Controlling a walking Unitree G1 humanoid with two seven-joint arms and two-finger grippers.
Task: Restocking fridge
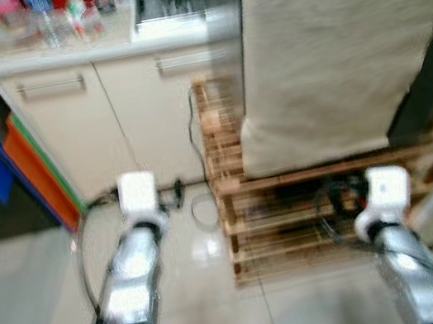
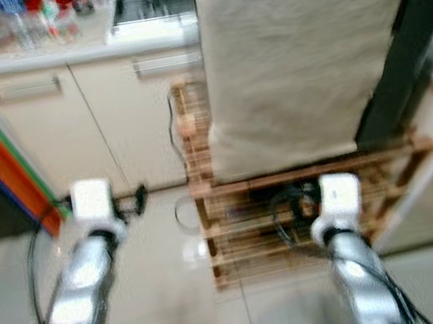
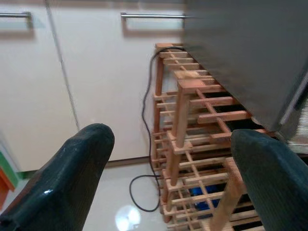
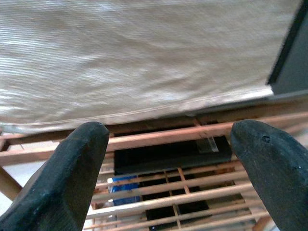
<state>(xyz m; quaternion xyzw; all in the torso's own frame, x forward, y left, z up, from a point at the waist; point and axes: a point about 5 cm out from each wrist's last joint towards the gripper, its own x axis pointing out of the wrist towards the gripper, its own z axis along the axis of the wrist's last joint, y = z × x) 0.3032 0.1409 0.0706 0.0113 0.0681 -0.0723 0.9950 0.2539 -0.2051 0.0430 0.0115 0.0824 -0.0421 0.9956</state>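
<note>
Here we stand before a tall appliance draped in a beige woven cover (image 1: 329, 41), which we take to be the fridge, though its door is hidden and we cannot confirm it. It rests on a slatted wooden rack (image 1: 293, 215). To the left of the covered unit runs a cream cabinet (image 1: 101, 124) with bar handles, its worktop crowded with bottles and jars (image 1: 48, 15) too blurred to name. A black cable (image 3: 144, 144) trails from the rack's cabinet side down to the tiled floor (image 1: 24, 305), and a blue and orange panel (image 1: 6, 157) leans at the cabinet's far end.

Our left gripper (image 3: 168, 187) hovers in front of the cabinet, fingers spread wide and holding nothing. Our right gripper (image 4: 168, 173) hangs before the rack, under the cover's hem, likewise spread and empty. Inside the rack lie a black box (image 4: 173, 154) and something blue.

We judge restocking has not started: nothing is in hand. To do this well, we should steady ourselves until the blur clears, avoid the cable, and find the cover's edge before reaching.
</note>
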